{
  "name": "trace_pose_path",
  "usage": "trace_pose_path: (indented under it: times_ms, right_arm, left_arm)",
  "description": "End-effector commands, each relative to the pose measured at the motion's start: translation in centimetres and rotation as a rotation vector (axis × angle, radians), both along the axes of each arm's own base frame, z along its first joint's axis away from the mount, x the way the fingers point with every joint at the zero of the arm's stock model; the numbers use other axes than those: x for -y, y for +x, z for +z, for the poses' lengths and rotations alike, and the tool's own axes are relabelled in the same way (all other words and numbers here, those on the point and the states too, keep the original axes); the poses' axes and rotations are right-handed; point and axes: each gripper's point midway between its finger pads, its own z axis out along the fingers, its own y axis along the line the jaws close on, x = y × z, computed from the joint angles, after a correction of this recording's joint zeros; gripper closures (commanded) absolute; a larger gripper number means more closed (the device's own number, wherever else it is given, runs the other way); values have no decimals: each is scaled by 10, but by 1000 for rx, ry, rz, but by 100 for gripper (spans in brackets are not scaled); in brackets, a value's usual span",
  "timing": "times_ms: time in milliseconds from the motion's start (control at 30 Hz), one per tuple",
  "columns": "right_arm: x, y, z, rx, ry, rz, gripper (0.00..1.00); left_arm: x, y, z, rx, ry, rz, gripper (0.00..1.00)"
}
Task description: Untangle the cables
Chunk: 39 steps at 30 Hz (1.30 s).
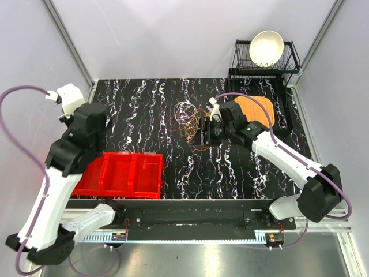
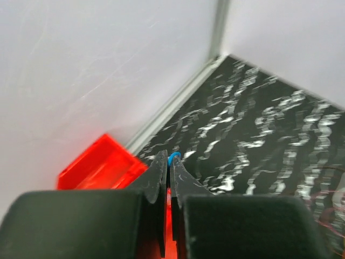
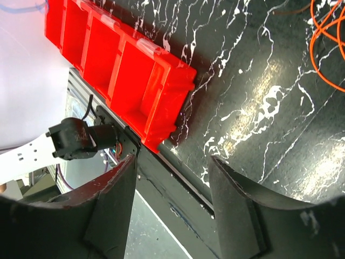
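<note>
the black, white-veined table fills the top view, walled by pale panels. the left arm stands at the 9 o'clock edge, raised over the near left corner, and the right arm reaches from the 5 o'clock corner in toward the middle. a red tray with several compartments lies at 7 o'clock, along the near edge, partly under the left arm. a black wire rack stands at the 1 o'clock corner with a pale bowl propped on edge in it. an orange mat lies flat at 2 o'clock, just in front of the rack and beside the right arm's wrist. the cables lie in a loose tangle of thin orange, yellow and pale loops just past the table's centre toward 12 o'clock, well apart from the tray. the right gripper sits at the tangle's 4 o'clock side; whether it touches a loop cannot be told. in the right wrist view its fingers stand apart with nothing between them, and orange loops show at 1 o'clock. the left gripper is closed, fingers pressed together, with a small blue speck at the tips that cannot be identified.
</note>
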Motion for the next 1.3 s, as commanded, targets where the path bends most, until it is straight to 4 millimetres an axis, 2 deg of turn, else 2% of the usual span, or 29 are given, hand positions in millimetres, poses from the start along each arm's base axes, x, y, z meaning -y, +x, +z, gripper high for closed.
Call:
trace_pose_path:
  times_ms: [0,67,133,167,200,267,433,667,867,1033,1100,1167,1267]
  right_arm:
    - [-1,-3,11,16,25,6,40]
    - [-2,-4,11,10,29,6,41]
    - [-2,-4,10,0,29,4,42]
    - [-2,-5,10,-3,30,5,42]
    - [-2,-5,9,-8,30,5,42]
    - [-3,-6,7,-17,29,6,43]
    - [-7,-5,5,-40,30,17,44]
    - [-14,-3,1,-72,36,37,47]
    - [-20,-3,-4,-108,40,58,48]
    - [-25,-3,-2,-120,50,87,49]
    - [-25,-3,-6,-131,44,90,49]
    - [-26,-3,-7,-138,41,97,49]
    - [-26,-4,-10,-143,37,100,50]
  left_arm:
    - [2,27,-24,-96,-44,-42,100]
    - [2,37,-18,-19,-79,-102,100]
    - [-8,40,-28,-68,-73,-60,100]
    - [-28,31,-37,-119,-80,44,100]
    - [-43,27,-29,-112,-73,129,100]
    - [-65,25,-34,-112,-114,223,100]
    - [-94,10,-20,1,-174,315,100]
    - [-126,-11,-20,44,-188,425,100]
    - [-145,-27,-48,-9,-193,526,100]
    - [-162,-49,-82,-22,-238,646,100]
    - [-164,-46,-98,-37,-285,640,100]
    - [-169,-47,-106,-30,-305,657,100]
    - [-176,-53,-107,-5,-307,692,100]
